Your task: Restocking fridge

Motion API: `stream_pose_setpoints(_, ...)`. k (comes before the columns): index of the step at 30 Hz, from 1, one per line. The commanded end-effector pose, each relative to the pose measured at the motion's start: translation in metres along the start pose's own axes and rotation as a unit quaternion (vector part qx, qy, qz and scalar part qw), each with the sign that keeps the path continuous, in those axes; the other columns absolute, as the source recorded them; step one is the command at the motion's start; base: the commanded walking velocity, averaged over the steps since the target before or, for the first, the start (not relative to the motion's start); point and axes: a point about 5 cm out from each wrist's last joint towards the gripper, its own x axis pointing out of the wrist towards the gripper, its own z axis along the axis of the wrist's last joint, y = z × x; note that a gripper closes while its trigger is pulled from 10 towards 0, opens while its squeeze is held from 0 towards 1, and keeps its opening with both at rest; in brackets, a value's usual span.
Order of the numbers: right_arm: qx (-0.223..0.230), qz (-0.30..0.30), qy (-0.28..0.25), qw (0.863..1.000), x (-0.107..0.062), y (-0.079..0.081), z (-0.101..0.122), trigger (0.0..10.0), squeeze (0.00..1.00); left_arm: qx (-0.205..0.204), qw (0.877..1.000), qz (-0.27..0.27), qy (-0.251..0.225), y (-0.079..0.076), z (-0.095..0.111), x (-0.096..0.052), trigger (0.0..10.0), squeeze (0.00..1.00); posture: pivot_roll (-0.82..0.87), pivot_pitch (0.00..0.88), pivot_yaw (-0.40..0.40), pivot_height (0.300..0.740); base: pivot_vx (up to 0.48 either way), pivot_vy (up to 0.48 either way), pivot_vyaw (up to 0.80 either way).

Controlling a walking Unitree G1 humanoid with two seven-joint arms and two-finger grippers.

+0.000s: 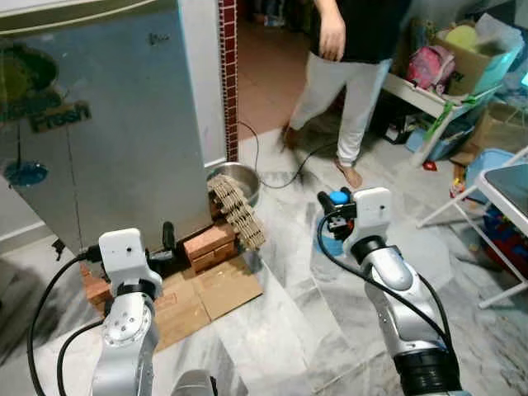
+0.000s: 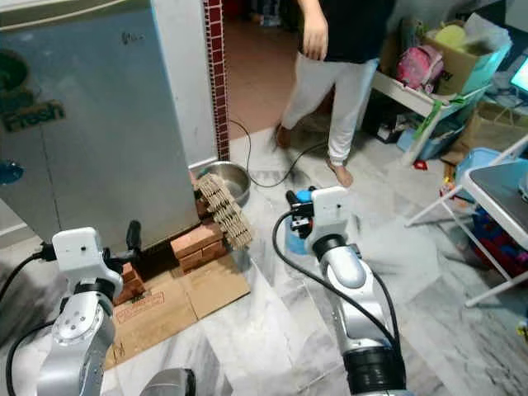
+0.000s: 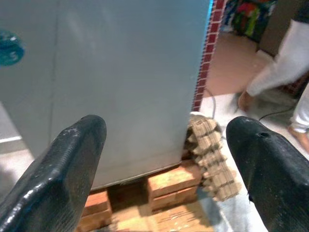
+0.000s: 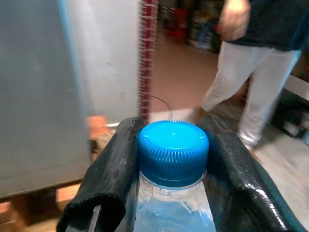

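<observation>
Right gripper (image 4: 171, 159) is pinching a bottle (image 4: 173, 193) at its blue cap, centre frame; left gripper (image 3: 164, 159) is hanging spread before the fridge (image 1: 99, 124), lower left.

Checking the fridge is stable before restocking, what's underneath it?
The fridge stands on red bricks, with flattened cardboard on the floor in front. How far the bricks run beneath it is hidden in shadow.

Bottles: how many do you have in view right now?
1. A clear bottle with a blue cap sits clamped in the right pincer, held out over the marble floor right of the closed fridge. Others may be hidden.
</observation>
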Motion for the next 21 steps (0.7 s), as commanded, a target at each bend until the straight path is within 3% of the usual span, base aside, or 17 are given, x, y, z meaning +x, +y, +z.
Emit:
stream_pose_setpoints(1,0.008,-0.024,0.006,1.0,-0.001,-0.009,0.0,10.0,0.0,0.0,1.0,-0.008,-0.008,0.0,0.007,0.003,10.0,0.0,0.05,0.095,-0.039,0.74,0.0,0.281,0.0)
stream_pose_setpoints(3,0.006,-0.023,0.01,1.0,0.0,-0.009,0.0,10.0,0.0,0.002,1.0,-0.013,-0.01,0.0,0.009,0.005,10.0,0.0,0.05,0.098,-0.035,0.74,0.0,0.281,0.0)
stream_pose_setpoints(7,-0.042,-0.046,0.003,0.998,0.0,-0.01,0.0,10.0,0.0,0.008,0.999,-0.038,-0.024,-0.005,0.015,0.007,10.0,0.0,0.04,0.115,-0.011,0.74,0.0,0.48,0.0)
stream_pose_setpoints(8,0.002,-0.035,0.002,0.999,-0.001,-0.006,-0.002,10.0,0.0,0.008,0.999,-0.038,-0.022,-0.006,0.014,0.008,10.0,0.0,0.04,0.119,-0.008,0.74,0.0,0.48,0.0)
stream_pose_setpoints(10,0.022,-0.031,0.006,0.999,-0.004,-0.004,-0.003,10.0,0.0,0.009,0.999,-0.037,-0.019,-0.007,0.013,0.006,10.0,0.0,0.04,0.125,-0.007,0.74,0.0,0.48,0.0)
stream_pose_setpoints(14,0.027,-0.051,0.034,0.998,-0.01,-0.007,-0.012,10.0,0.0,0.0,0.999,-0.041,-0.011,-0.008,0.01,0.002,10.0,0.0,0.04,0.119,-0.01,0.74,0.0,0.48,0.0)
stream_pose_setpoints(16,0.002,-0.051,0.032,0.998,-0.01,-0.008,-0.012,10.0,0.0,-0.002,0.999,-0.037,-0.011,-0.008,0.011,0.003,10.0,0.0,0.04,0.124,-0.011,0.74,0.0,0.48,0.0)
stream_pose_setpoints(21,0.027,-0.053,0.024,0.998,-0.013,-0.011,-0.01,10.0,0.0,-0.003,1.0,-0.029,-0.005,-0.004,0.01,0.002,10.0,0.0,0.04,0.133,-0.011,0.74,0.0,0.48,0.0)
